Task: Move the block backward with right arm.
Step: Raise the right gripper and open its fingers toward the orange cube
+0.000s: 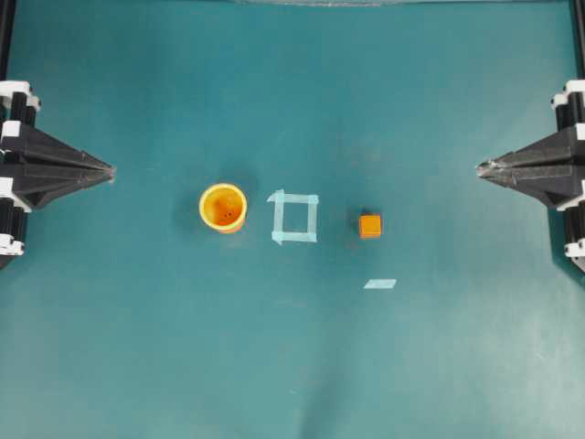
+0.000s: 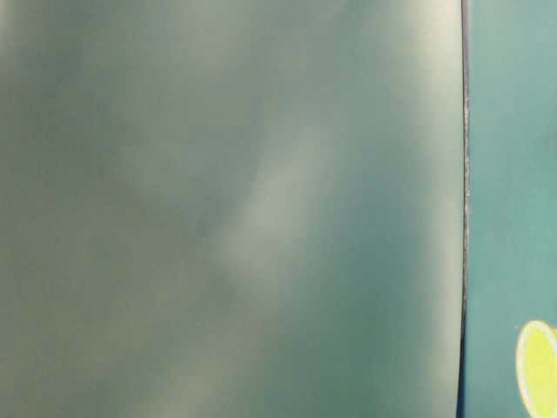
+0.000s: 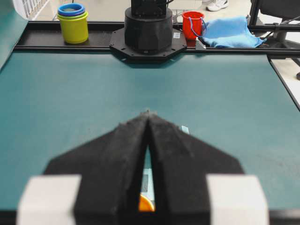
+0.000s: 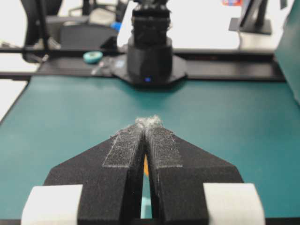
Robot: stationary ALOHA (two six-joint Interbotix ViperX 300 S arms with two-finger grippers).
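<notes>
The small orange block point(image 1: 370, 225) sits on the teal table, right of the taped square point(image 1: 294, 218). A sliver of the yellow-orange cup shows through the slit between my right fingers. My right gripper point(image 1: 482, 168) is shut at the far right edge, well apart from the block, its tip pointing left. At the far left my left gripper point(image 1: 110, 171) is shut too, holding nothing. In the wrist views the right gripper point(image 4: 148, 123) and left gripper point(image 3: 148, 114) both show their tips touching.
A yellow-orange cup point(image 1: 223, 208) stands left of the taped square. A short strip of tape point(image 1: 379, 283) lies in front of the block. Stacked cups point(image 3: 73, 21), a red cup point(image 3: 192, 23) and a blue cloth point(image 3: 228, 33) lie beyond the table's far edge.
</notes>
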